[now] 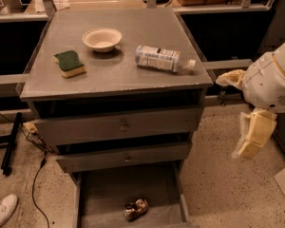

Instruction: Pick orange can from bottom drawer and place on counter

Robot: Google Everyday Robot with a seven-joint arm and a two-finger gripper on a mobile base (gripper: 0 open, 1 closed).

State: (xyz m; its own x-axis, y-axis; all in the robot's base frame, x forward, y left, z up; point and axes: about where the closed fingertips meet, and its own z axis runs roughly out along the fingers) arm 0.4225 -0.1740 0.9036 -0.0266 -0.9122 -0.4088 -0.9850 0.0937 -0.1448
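Note:
The orange can (136, 209) lies on its side on the floor of the open bottom drawer (104, 194), near the front middle. The counter (118, 75) is the grey top of the cabinet. My gripper (230, 115) hangs at the right of the cabinet, about level with the upper drawers, well above and to the right of the can. Its two cream fingers (251, 134) stand apart, open and empty.
On the counter lie a clear white-labelled bottle (161, 59) on its side, a white bowl (102, 39) and a green-yellow sponge (69, 63). The two upper drawers (123, 126) are slightly ajar. A cable (35, 184), a black stand leg (12, 144) and a white shoe (2, 210) are on the floor at left.

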